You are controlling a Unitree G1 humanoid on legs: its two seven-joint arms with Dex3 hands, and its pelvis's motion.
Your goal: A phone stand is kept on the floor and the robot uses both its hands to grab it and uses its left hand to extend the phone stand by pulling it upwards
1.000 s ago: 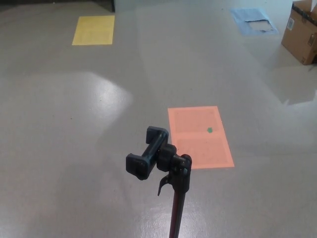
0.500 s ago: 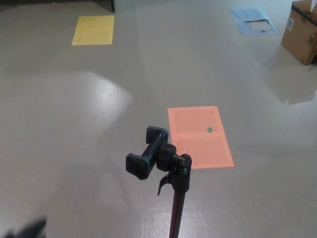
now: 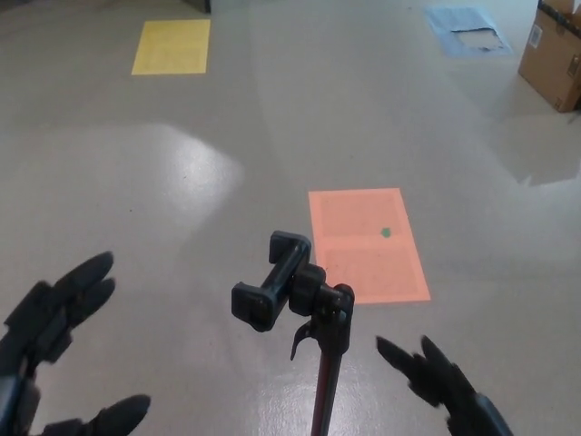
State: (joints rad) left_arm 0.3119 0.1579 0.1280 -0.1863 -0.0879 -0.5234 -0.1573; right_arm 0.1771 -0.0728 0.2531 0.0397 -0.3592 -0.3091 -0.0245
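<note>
The grey shiny floor [image 3: 182,200] carries an orange paper sheet [image 3: 366,243], a yellow one [image 3: 172,45] and a brown cardboard box [image 3: 552,54]. The black phone stand with its red pole [image 3: 304,313] stands upright between the hands, touched by neither. The left hand [image 3: 54,350] and the right hand [image 3: 440,381] both have fingers spread apart, holding nothing.

Even, fairly bright indoor light — soft white glare pools on the glossy floor [image 3: 182,154] at left and beneath the phone stand [image 3: 300,300] (shadows faint). Both dark hands look slightly blurred; edges undistorted.
</note>
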